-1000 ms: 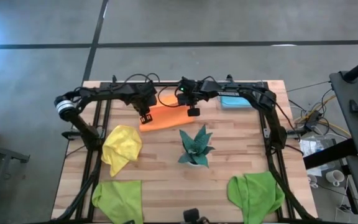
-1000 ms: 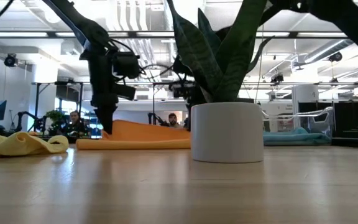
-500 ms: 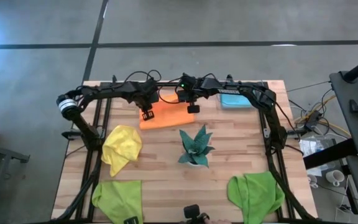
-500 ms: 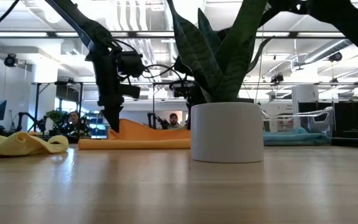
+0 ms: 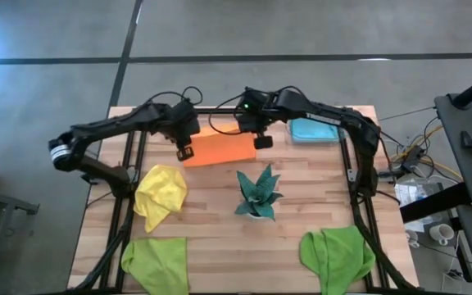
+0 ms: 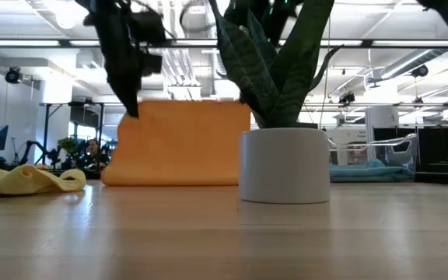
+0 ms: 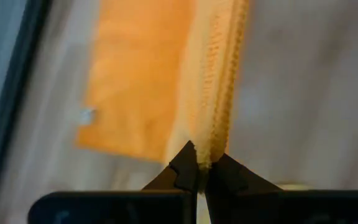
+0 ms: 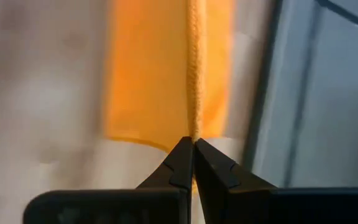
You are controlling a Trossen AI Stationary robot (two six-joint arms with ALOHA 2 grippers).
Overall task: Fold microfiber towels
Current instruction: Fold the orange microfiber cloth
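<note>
The orange towel (image 5: 220, 150) hangs as an upright sheet (image 6: 179, 144) between my two grippers at the table's far middle. My left gripper (image 5: 184, 152) is shut on its upper left corner and my right gripper (image 5: 262, 142) on its upper right corner. In the low view my left gripper (image 6: 131, 109) shows, while the plant's leaves hide my right one. The light blue towel (image 5: 311, 129) lies at the far right, the yellow towel (image 5: 161, 195) crumpled at the left, and two lime green towels (image 5: 156, 260) (image 5: 338, 252) at the near corners. My left gripper pinches the orange towel's top edge at its left corner (image 7: 211, 155) between its two fingers, which point down from above. The towel hangs below the fingers, and its lower edge (image 6: 169, 182) lies on the table. My right gripper pinches the orange towel's top edge at its right corner (image 8: 195, 134) between its two fingers, from above, pointing down. The towel hangs below it, stretched fairly straight along the top toward my left gripper.
A dark teal spiky plant in a white pot (image 5: 258, 194) (image 6: 285, 165) stands at the table's middle, just near of the hanging towel. Black frame rails (image 5: 129, 164) run along both table sides. People show in the room beyond the table.
Both grippers have gone up, shut on the orange towel. The towel, which lay low on the table, has been drawn up into an upright sheet; its top edge has risen with the grippers and its lower edge has stayed on the table.
</note>
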